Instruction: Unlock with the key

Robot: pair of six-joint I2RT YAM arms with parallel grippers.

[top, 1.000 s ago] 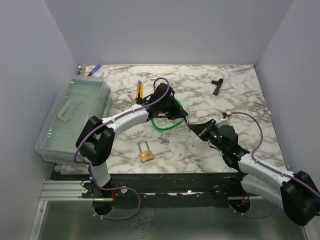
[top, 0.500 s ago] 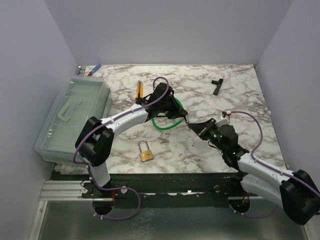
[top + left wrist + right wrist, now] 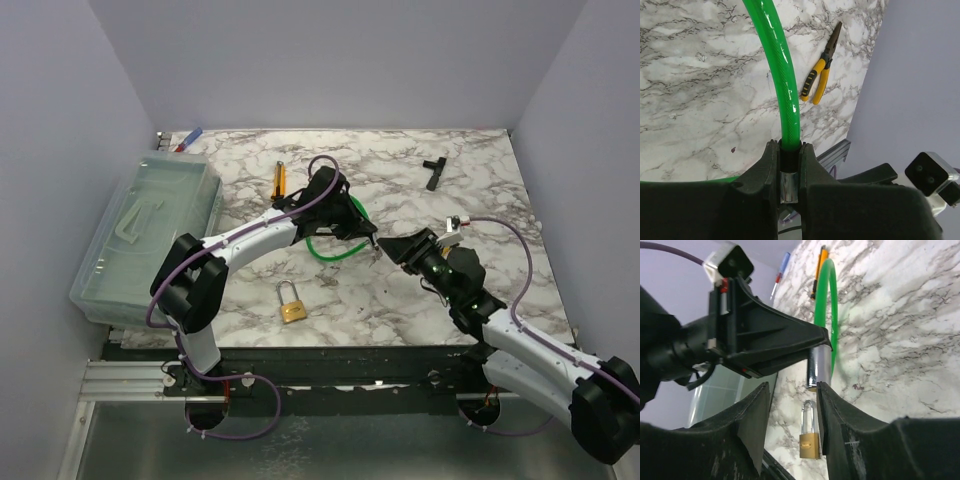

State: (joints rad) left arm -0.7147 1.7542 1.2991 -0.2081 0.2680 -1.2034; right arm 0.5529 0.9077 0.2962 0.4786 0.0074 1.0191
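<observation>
My left gripper (image 3: pixel 362 232) is shut on the metal end (image 3: pixel 789 186) of the green cable loop (image 3: pixel 330 250) and holds it well above the table. In the left wrist view the cable (image 3: pixel 785 75) runs straight out from between the jaws. My right gripper (image 3: pixel 395 245) is open and empty, right next to that metal end (image 3: pixel 819 367), whose tip sits at the inner edge of my right finger (image 3: pixel 840 410). The small brass padlock (image 3: pixel 292 305) lies shut on the table near the front; it also shows between the right jaws (image 3: pixel 809 440). I see no key in any view.
A clear plastic box (image 3: pixel 150 230) stands on the left. A yellow utility knife lies behind the left gripper. A black T-shaped tool (image 3: pixel 434 170) lies at the back right. A screwdriver (image 3: pixel 188 138) lies in the back left corner.
My right gripper has opened and risen a little, beside the cable end. The left gripper, cable and padlock have not moved.
</observation>
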